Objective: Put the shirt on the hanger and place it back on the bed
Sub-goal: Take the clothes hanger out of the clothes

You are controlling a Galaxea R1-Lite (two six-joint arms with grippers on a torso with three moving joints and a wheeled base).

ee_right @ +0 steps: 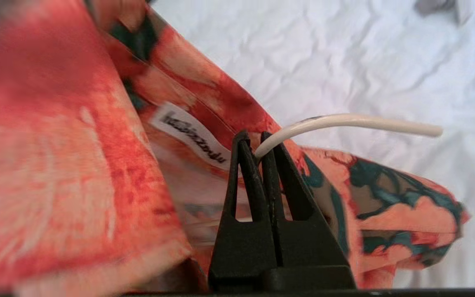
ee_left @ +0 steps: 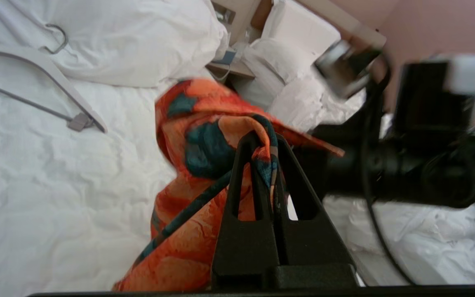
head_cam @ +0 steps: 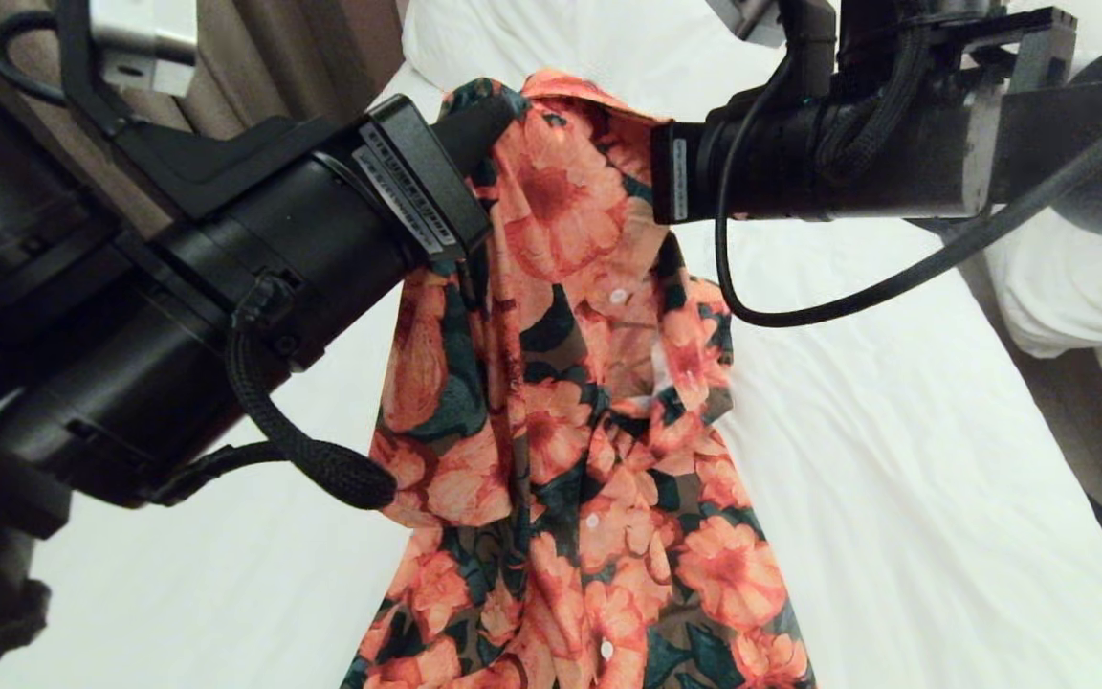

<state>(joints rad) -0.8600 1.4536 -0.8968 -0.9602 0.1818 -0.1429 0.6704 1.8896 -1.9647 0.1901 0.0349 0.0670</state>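
Observation:
The flowered shirt (head_cam: 570, 383) lies on the bed (head_cam: 895, 431), its collar end lifted and its lower part on the sheet. My left gripper (ee_left: 264, 140) is shut on a fold of the shirt (ee_left: 204, 136) near the collar. From the other side my right gripper (ee_right: 256, 142) is shut on the cream-white hanger (ee_right: 344, 121), whose hook juts out past the fingertips. The rest of the hanger is hidden inside the shirt (ee_right: 76, 173), beside its white neck label (ee_right: 192, 136). In the head view the right arm (head_cam: 800, 163) ends behind the collar.
A thicker grey-white hanger (ee_left: 56, 78) lies on the sheet near a big white pillow (ee_left: 138, 41). A second bed with a rumpled duvet (head_cam: 1077, 287) stands to the right across a narrow gap. A brown curtain hangs at the left.

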